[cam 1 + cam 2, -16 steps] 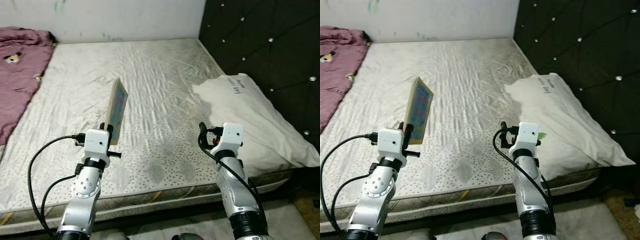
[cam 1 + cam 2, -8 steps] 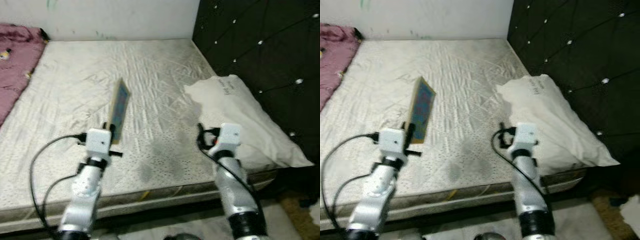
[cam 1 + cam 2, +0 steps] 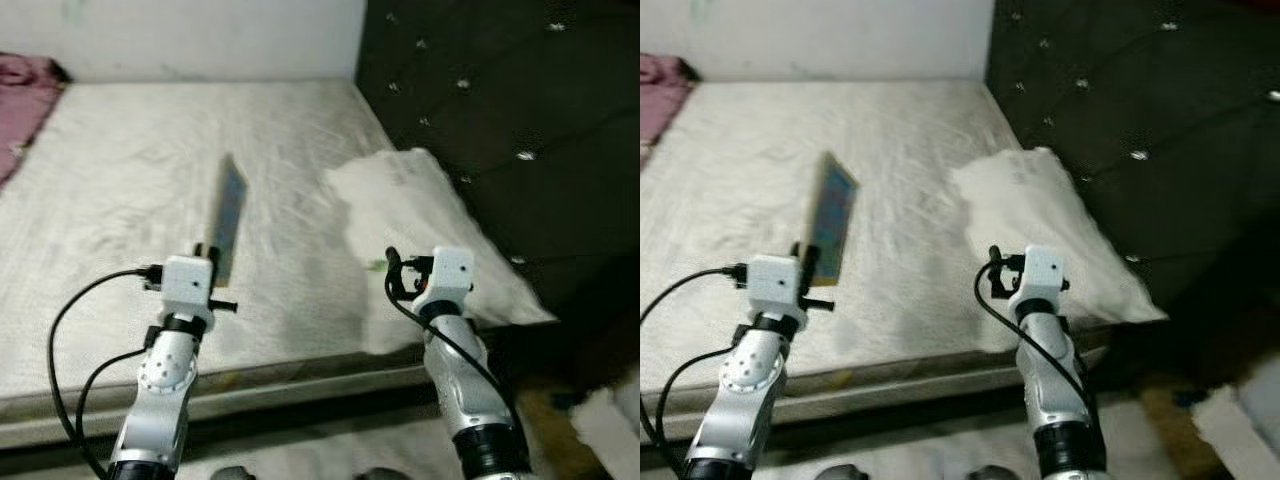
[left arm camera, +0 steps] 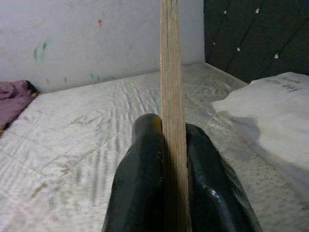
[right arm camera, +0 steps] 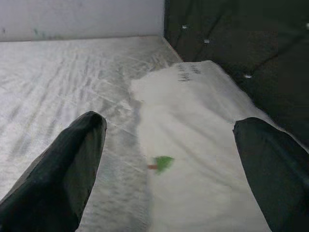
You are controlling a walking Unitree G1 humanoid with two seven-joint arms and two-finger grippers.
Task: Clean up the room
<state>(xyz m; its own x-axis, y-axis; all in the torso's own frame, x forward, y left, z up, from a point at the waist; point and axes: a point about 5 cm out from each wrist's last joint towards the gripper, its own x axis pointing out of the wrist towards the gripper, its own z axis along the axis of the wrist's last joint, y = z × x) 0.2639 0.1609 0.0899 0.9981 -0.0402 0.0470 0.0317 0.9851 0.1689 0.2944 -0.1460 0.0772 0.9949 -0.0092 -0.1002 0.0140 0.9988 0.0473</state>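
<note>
Since a second ago my view has swung toward the dark headboard (image 3: 480, 110), so the pillow (image 3: 420, 215) now sits nearer the middle and the purple blanket (image 3: 20, 75) is almost off the left edge, while nothing on the bed has shifted. My left gripper (image 4: 166, 145) is clamped on the bottom edge of a thin wooden board, held upright over the mattress (image 3: 120, 170) so it clears the sheet as I carry it. My right gripper (image 5: 166, 140) has its fingers (image 5: 67, 164) wide apart over the pillow, holding nothing, ready to pick up.

Bare mattress (image 3: 120, 170); black tufted headboard (image 3: 500, 110); pale wall (image 3: 180, 35).
</note>
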